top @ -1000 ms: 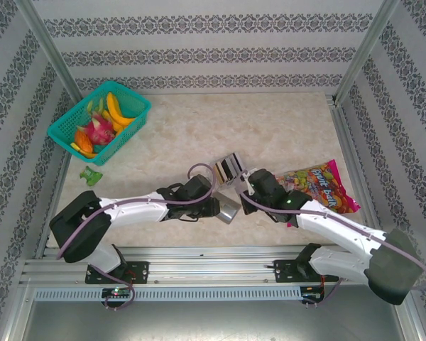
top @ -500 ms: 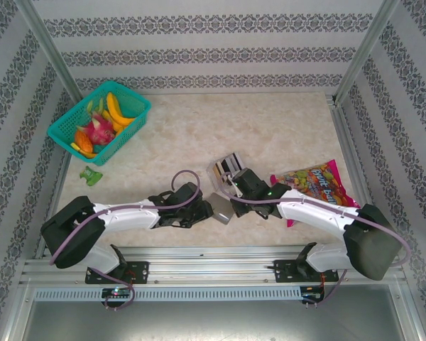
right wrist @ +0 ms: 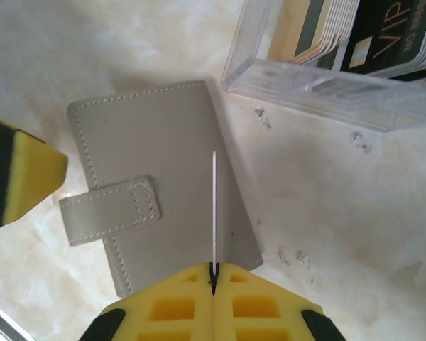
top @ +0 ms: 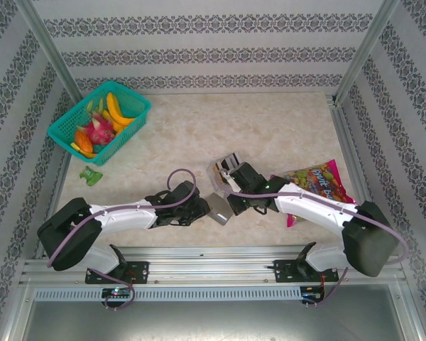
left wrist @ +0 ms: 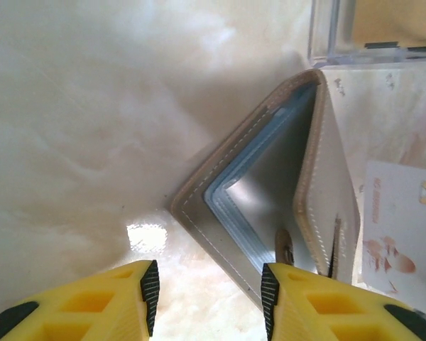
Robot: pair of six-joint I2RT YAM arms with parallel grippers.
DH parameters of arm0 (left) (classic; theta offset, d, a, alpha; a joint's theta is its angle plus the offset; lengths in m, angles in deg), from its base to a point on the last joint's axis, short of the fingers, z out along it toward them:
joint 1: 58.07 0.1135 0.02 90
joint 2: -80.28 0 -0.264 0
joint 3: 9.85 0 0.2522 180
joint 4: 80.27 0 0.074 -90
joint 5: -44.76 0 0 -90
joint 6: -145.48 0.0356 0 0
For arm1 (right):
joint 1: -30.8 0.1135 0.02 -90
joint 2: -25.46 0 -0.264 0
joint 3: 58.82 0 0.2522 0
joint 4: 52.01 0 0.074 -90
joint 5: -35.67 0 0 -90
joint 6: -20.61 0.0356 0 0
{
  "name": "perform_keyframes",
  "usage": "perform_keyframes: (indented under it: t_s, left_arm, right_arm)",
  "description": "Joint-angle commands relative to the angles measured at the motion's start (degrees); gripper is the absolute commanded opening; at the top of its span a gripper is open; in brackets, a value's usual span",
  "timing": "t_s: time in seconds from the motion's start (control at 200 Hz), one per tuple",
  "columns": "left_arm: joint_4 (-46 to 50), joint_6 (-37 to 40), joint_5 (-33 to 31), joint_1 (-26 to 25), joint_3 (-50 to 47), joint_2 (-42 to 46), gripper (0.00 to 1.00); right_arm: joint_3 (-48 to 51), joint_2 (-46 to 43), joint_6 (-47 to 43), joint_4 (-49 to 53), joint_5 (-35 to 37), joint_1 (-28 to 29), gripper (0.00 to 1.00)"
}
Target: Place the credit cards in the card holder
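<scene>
Versus one second ago: found right gripper (right wrist: 214, 278) shifted left, away from candy bag (top: 318, 182), now directly over card holder (right wrist: 156, 156). Found left gripper (left wrist: 209, 302) drawn back slightly toward own base.

Located holder flat on marbled tabletop (right wrist: 355, 213), between both grippers, just beside clear tray (right wrist: 319, 89).

Recorded right pads pressed together, pinching pale card (right wrist: 214, 199) edge-on above holder. Recorded left fingers spread apart, holder's corner just ahead of the gap.

Noted for holder: grey-beige, leather-like, pale stitching, strap tab, gaping slightly, bluish inner pockets. For tray: glossy transparent plastic, remaining credit cards (right wrist: 319, 28) standing inside. For fingers: yellow, moulded with recessed cells.
</scene>
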Motion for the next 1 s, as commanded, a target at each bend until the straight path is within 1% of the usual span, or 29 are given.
perform_keyframes:
  t_s: [0.0, 0.065, 0.16, 0.26, 0.315, 0.385, 0.585, 0.684, 0.884, 0.999]
  left_arm:
    - [2.1, -1.3, -1.6, 0.9, -0.5, 1.5, 0.45]
    - [1.9, -1.7, -0.9, 0.9, -0.5, 1.4, 0.45]
    - [1.0, -2.8, -0.6, 0.9, -1.3, 1.6, 0.43]
    - [-1.5, -4.7, -0.1, 0.9, -2.7, 1.6, 0.43]
    - [-1.4, -5.2, 0.1, 0.9, -2.7, 1.4, 0.43]
    - [-0.7, -5.4, 0.1, 0.9, -2.7, 1.6, 0.43]
    - [-1.8, -5.7, 1.0, 0.9, -2.4, 1.1, 0.44]
    - [-2.1, -5.7, 1.5, 0.9, -2.0, 0.4, 0.44]
    - [-2.9, -6.3, 1.3, 0.9, -2.6, 0.3, 0.44]
    - [-2.1, -6.6, 0.6, 1.0, -2.7, 0.3, 0.45]
  right_arm:
    - [-1.8, 2.1, -1.8, 1.6, -0.1, -1.0, 0.00]
    - [-1.7, 2.5, -2.3, 1.4, 1.2, -0.5, 0.00]
    - [-1.7, 2.6, -1.3, 0.9, 5.5, 0.2, 0.00]
    - [-2.5, 3.5, -2.1, 1.1, 6.5, 1.1, 0.00]
    - [-3.4, 4.6, -1.7, 2.2, 8.8, 1.8, 0.00]
    - [-3.9, 5.4, -1.6, 2.4, 9.6, 2.2, 0.00]
    - [-5.2, 8.6, -2.1, 3.1, 7.6, 2.8, 0.00]
    - [-5.1, 9.4, -1.5, 2.9, 8.7, 3.6, 0.00]
    - [-4.2, 8.6, 0.0, 2.9, 5.5, 4.0, 0.00]
    - [-2.7, 6.8, 0.8, 0.6, 1.7, 4.0, 0.00]
